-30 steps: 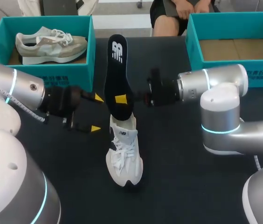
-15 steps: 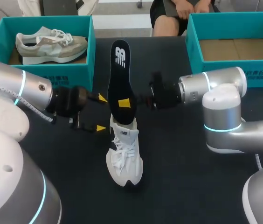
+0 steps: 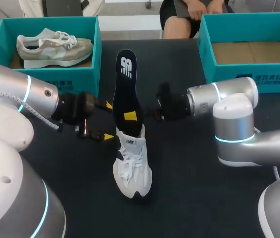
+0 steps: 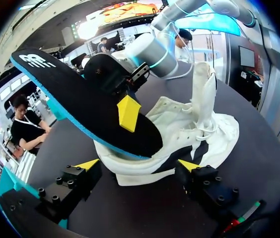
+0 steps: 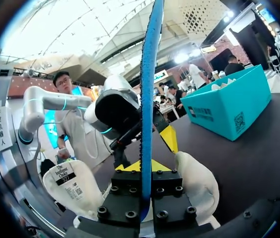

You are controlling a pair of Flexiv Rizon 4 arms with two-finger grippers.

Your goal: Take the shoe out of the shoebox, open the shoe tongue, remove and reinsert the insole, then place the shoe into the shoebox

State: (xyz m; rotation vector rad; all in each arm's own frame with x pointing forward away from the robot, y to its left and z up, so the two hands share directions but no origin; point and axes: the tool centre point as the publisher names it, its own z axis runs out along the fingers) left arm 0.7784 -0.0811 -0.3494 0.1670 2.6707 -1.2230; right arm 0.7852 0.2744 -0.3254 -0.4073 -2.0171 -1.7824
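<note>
A white shoe (image 3: 132,166) stands on the black table, toe toward me. The black insole (image 3: 125,89) rises tilted from its heel opening, its lower end against the collar. My right gripper (image 3: 130,116) is shut on the insole near that lower end; in the right wrist view the insole (image 5: 147,94) shows edge-on between the right gripper (image 5: 145,167) fingers, with the shoe (image 5: 199,184) below. My left gripper (image 3: 108,121) is open just left of the heel. In the left wrist view the left gripper (image 4: 139,166) straddles the shoe's heel (image 4: 179,144) without touching, under the insole (image 4: 80,104).
A teal shoebox (image 3: 96,59) at the back left holds a grey-beige shoe (image 3: 55,47). A second teal shoebox (image 3: 205,54) at the back right shows only its cardboard floor. Bare black table lies in front of the white shoe.
The insole has come down and tilted a little toward the shoe's opening with my right gripper. My left gripper has moved right, closer to the heel, still open.
</note>
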